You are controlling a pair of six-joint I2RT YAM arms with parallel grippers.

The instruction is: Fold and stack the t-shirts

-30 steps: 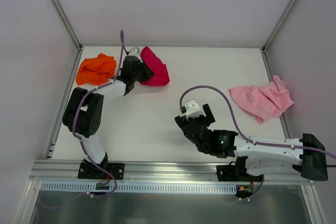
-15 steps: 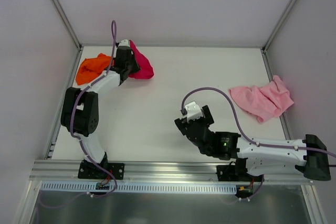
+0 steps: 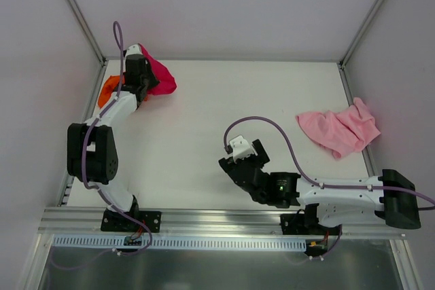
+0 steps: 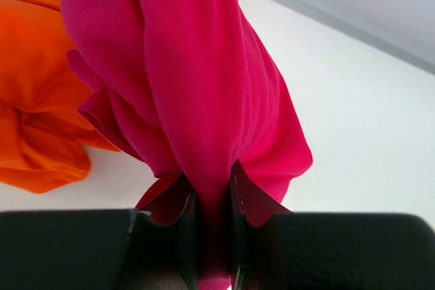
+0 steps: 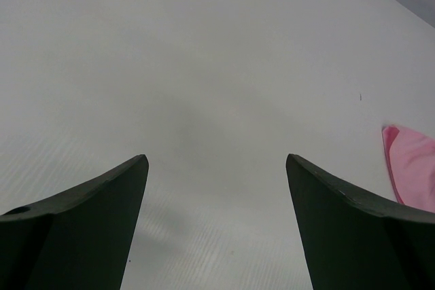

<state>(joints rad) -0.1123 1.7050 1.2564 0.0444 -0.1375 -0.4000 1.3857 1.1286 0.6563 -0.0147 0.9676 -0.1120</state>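
The left claw [image 4: 211,219] is pinched tight on a bunched fold of the red shirt [image 4: 197,79], carrying it left toward the orange shirt. The cloth sits just beside the orange shirt [image 4: 34,120]; whether they touch is unclear. The right claw [image 5: 217,215] is spread and holds nothing. The pink shirt [image 3: 338,129] lies crumpled to its right, well apart from the orange shirt.

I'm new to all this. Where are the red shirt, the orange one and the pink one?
red t-shirt [image 4: 204,86], left wrist view, on its bunched middle fold.
orange t-shirt [image 4: 34,123], left wrist view, on its crumpled folds.
pink t-shirt [image 3: 338,130], top external view, on the middle of the cloth.
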